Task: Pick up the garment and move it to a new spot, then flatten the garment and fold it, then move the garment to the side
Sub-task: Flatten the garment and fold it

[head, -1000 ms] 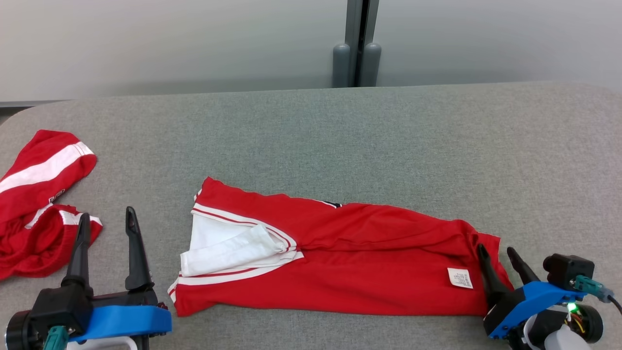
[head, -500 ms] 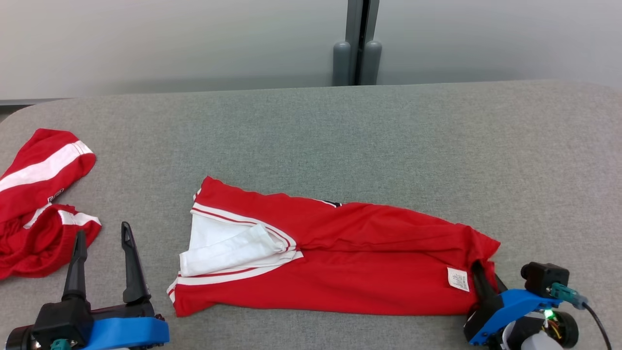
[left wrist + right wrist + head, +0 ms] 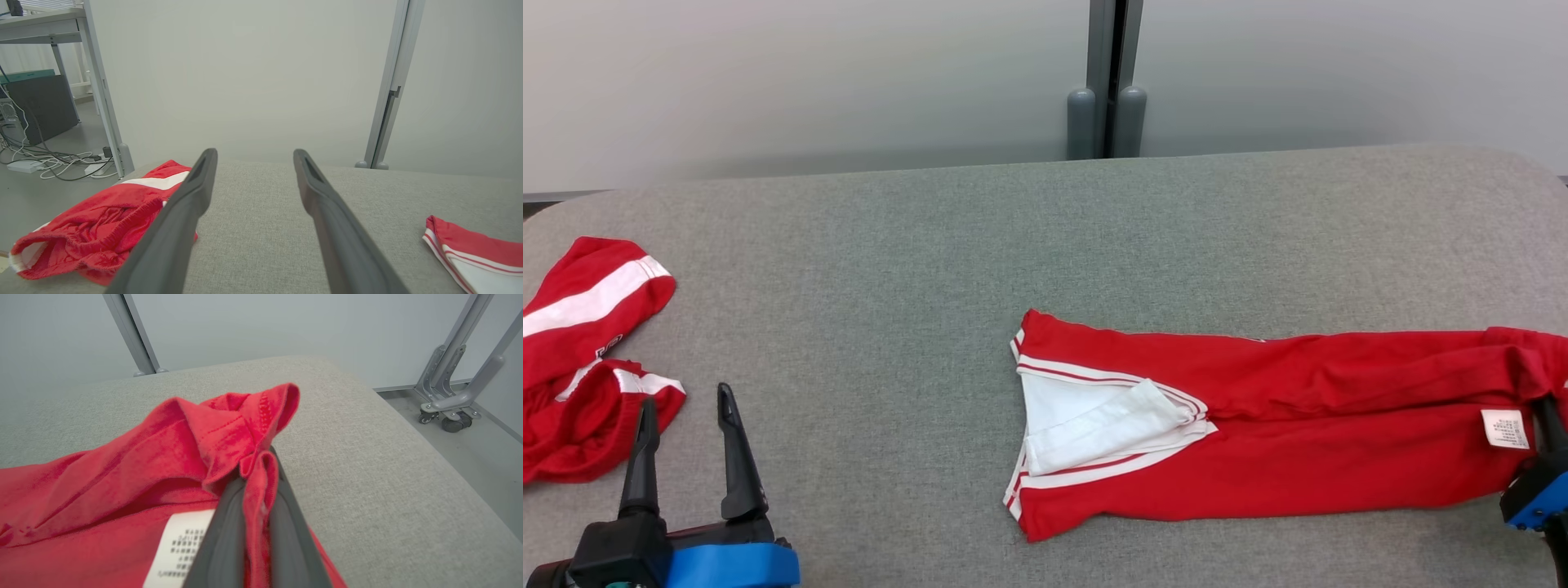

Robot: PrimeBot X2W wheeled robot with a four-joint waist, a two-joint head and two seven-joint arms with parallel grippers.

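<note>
Red garment [image 3: 1298,425] with white striped trim lies stretched lengthwise on the right half of the grey table [image 3: 890,245]. Right hand [image 3: 259,486] is clamped on the garment's bunched right-end edge, just beside a white care label [image 3: 1504,428]. The label's print is too small to read. Left hand [image 3: 686,396] has its fingers apart, near a second red-and-white garment [image 3: 580,351] at the table's left edge.

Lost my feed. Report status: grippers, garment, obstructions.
Right gripper shut on garment edge beside label. Left gripper open above table, holding nothing. Second red garment far left, well apart.
</note>
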